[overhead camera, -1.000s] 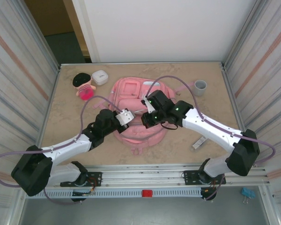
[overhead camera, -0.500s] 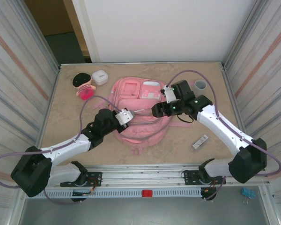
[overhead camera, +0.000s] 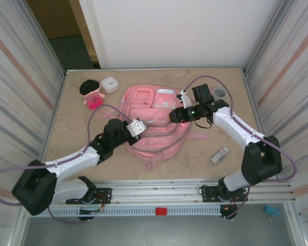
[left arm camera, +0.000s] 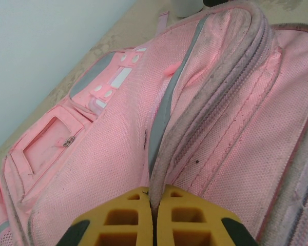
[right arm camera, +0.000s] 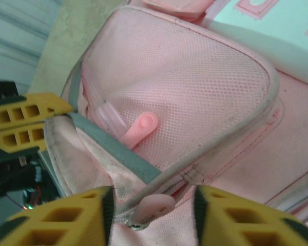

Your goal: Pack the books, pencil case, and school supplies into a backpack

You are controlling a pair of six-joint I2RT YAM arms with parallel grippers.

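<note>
The pink backpack [overhead camera: 153, 128] lies flat mid-table, top toward me. My left gripper [overhead camera: 138, 127] is shut on the grey zip edge [left arm camera: 195, 110] of its main opening [left arm camera: 153, 215]. My right gripper [overhead camera: 173, 116] hovers at the bag's right side, open, with a pale pink zip pull [right arm camera: 154, 207] lying loose between its yellow fingers [right arm camera: 236, 218]. A second pink pull [right arm camera: 141, 128] rests on the mesh pocket. The white stick-shaped school supply [overhead camera: 219, 155] lies on the table to the right. Books and pencil case are out of view.
A black-haired pink doll [overhead camera: 92, 94] and a small white box [overhead camera: 109, 84] sit at the far left. A grey cup [overhead camera: 220, 93] stands behind the right arm. Corrugated walls close both sides. My left fingers [right arm camera: 25, 123] appear in the right wrist view.
My right gripper left the spot beside the left gripper, moved up and right along the bag, and its jaws came apart. The left arm has not moved.
</note>
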